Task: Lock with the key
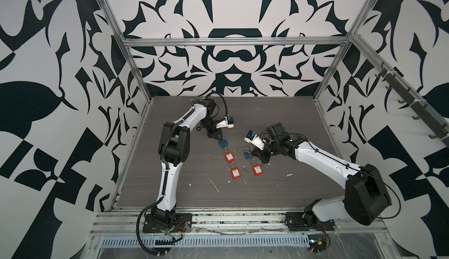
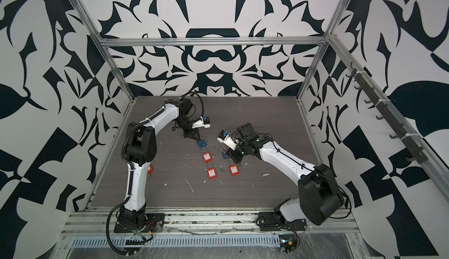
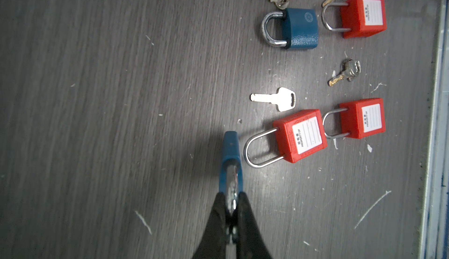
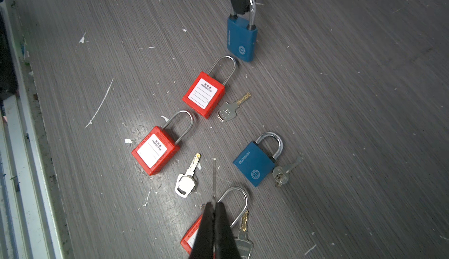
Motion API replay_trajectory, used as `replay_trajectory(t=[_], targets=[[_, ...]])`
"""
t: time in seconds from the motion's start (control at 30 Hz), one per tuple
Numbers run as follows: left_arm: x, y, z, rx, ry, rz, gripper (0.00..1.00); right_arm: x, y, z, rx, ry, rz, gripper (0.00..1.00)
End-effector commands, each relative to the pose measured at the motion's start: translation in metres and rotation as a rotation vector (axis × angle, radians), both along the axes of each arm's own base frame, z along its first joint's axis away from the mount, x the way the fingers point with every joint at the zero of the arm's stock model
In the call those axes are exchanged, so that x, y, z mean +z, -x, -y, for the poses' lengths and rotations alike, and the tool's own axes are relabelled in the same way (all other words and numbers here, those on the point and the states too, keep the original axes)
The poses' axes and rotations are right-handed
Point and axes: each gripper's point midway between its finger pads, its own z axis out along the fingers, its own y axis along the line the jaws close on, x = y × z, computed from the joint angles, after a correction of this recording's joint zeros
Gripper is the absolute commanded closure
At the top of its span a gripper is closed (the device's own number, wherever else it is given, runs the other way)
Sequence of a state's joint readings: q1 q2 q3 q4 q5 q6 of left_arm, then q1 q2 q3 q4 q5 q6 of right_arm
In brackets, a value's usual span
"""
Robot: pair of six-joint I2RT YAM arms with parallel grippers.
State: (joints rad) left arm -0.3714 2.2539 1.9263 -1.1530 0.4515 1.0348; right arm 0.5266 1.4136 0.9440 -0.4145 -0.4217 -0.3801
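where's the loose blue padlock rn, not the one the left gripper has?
In both top views the loose blue padlock lies flat mid-table, right of the far red padlock, with a key ring beside its body.

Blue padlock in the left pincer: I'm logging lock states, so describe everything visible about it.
The blue padlock hangs body-down from the left pincer, which is shut on its chrome shackle. Its painted, metal-looking body bears BLOSSOM lettering and a round emblem. Both shackle legs enter the body. Table contact is unclear.
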Motion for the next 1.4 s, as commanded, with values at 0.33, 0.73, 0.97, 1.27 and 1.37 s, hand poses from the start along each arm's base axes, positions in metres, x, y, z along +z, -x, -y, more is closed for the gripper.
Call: replay_trajectory(t=[0.33, 0.73, 0.97, 1.27, 1.37], targets=[[-0.013, -0.02, 0.002, 0.047, -0.044, 0.039, 0.89, 0.024, -0.007, -0.02, -0.05, -0.104, 0.017, 1.0], [-0.033, -0.044, 0.002, 0.078, -0.073, 0.108, 0.88, 0.023, -0.017, -0.025, -0.094, -0.123, 0.009, 1.0], [-0.047, -0.051, -0.001, 0.105, -0.1, 0.128, 0.85, 0.016, -0.031, -0.026, -0.15, -0.104, 0.016, 1.0], [-0.052, -0.058, 0.002, 0.148, -0.089, 0.13, 0.82, 0.005, -0.048, -0.031, -0.235, -0.101, -0.027, 1.0], [-0.05, -0.064, -0.002, 0.195, -0.088, 0.122, 0.77, 0.001, -0.053, -0.03, -0.268, -0.091, -0.033, 1.0]])
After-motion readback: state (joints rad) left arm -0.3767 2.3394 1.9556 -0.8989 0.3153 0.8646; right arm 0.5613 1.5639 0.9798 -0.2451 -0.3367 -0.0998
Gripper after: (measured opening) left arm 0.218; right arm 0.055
